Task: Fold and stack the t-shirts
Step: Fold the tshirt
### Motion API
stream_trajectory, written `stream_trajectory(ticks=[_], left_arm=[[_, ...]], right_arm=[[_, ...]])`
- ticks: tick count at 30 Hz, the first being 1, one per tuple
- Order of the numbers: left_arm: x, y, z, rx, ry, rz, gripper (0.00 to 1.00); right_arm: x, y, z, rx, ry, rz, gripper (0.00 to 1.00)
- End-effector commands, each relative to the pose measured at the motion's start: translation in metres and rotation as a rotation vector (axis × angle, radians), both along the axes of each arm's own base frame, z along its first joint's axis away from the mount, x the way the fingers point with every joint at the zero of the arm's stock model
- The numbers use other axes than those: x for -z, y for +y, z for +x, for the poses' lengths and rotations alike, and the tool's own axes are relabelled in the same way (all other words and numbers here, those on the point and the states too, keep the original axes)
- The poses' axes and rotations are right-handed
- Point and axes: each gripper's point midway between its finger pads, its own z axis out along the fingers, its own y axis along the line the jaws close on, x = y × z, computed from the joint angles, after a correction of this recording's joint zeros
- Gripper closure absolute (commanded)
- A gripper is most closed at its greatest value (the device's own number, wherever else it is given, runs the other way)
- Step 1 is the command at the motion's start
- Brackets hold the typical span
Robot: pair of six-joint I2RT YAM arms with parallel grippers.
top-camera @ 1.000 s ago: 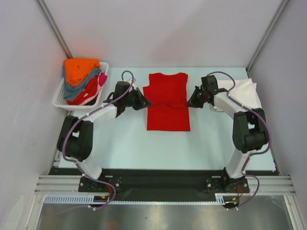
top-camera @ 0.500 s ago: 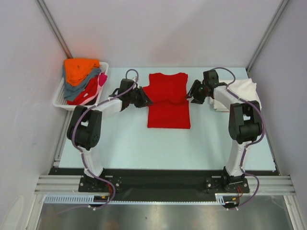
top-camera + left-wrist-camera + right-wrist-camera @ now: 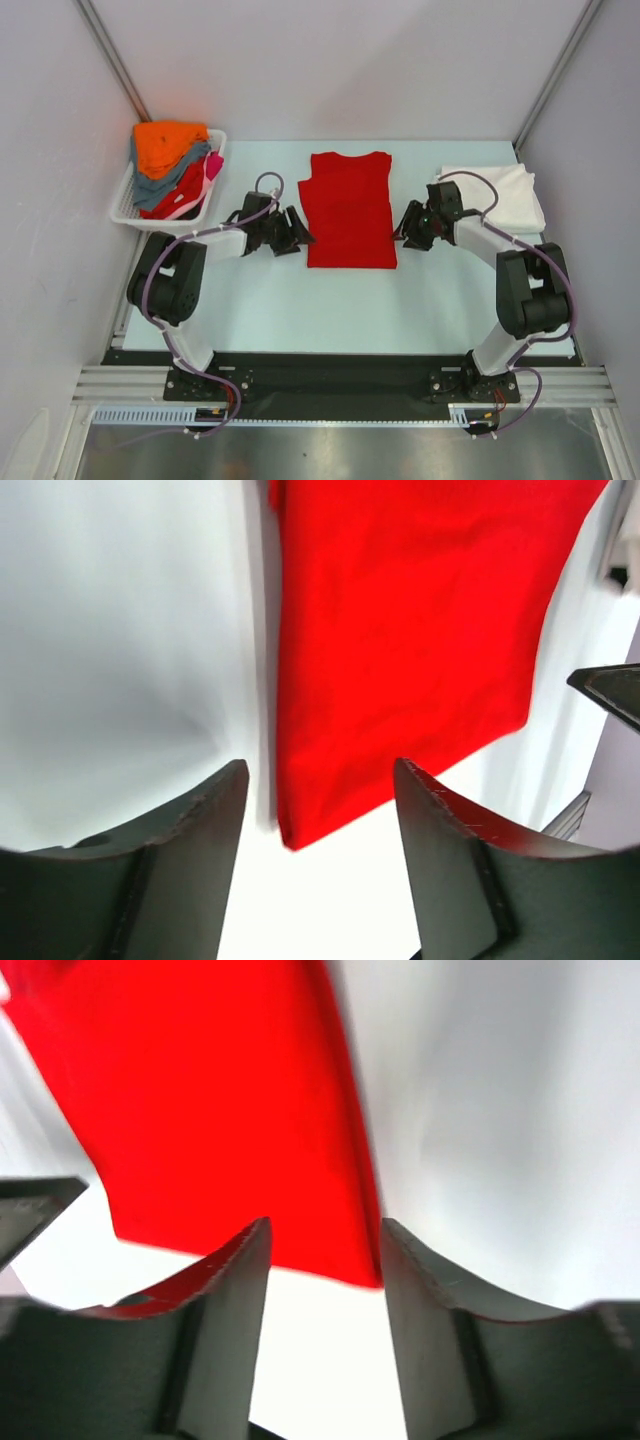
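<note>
A plain red t-shirt lies flat in a narrow folded strip at the table's middle. My left gripper sits just left of its near left corner, open and empty. That corner shows between its fingers in the left wrist view. My right gripper sits just right of its near right corner, open and empty. The corner shows in the right wrist view. A folded cream-white t-shirt lies at the right. Orange, grey-teal and red-pink shirts are heaped in the basket.
A white mesh basket stands at the far left by the wall. Grey walls close in on the left, back and right. The light table surface runs to the black rail at the near edge.
Both grippers have moved toward me, from beside the shirt's middle to beside its near corners. A crease across the shirt's middle has gone and it now lies flat.
</note>
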Motion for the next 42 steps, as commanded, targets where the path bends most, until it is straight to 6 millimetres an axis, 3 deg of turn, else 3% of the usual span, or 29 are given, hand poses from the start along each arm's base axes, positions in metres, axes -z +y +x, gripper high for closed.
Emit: stream_trajectory(ticks=[1,6,14,20,23,30,38,40,42], left_arm=[[-0.020,-0.013,-0.008,0.076,-0.105,-0.044,0.35],[-0.007,-0.016,-0.015,0.090,-0.092,-0.015,0.42],[0.003,-0.021,-0.020,0.105,-0.075,-0.005,0.58],[0.010,-0.019,-0.024,0.106,-0.062,0.008,0.62],[0.015,-0.018,-0.028,0.109,-0.052,0.013,0.75],[0.013,-0.012,-0.033,0.101,-0.069,0.030,1.00],[0.011,-0.006,-0.045,0.103,-0.076,0.037,1.00],[0.012,-0.006,-0.047,0.104,-0.071,0.035,0.99],[0.014,-0.005,-0.048,0.105,-0.066,0.038,0.81]], right_arm=[[-0.008,0.010,-0.004,-0.050,-0.092,0.006,0.51],[0.015,0.016,-0.015,-0.069,-0.041,-0.012,0.52],[0.027,0.019,-0.022,-0.084,-0.014,-0.038,0.56],[0.026,0.021,-0.029,-0.096,-0.011,-0.019,0.86],[0.025,0.020,-0.033,-0.096,-0.009,-0.013,1.00],[0.018,0.018,-0.044,-0.103,-0.013,0.004,1.00],[0.016,0.013,-0.060,-0.112,-0.008,0.002,1.00],[0.023,0.011,-0.061,-0.108,0.010,-0.006,0.95],[0.029,0.009,-0.062,-0.101,0.025,-0.006,0.70]])
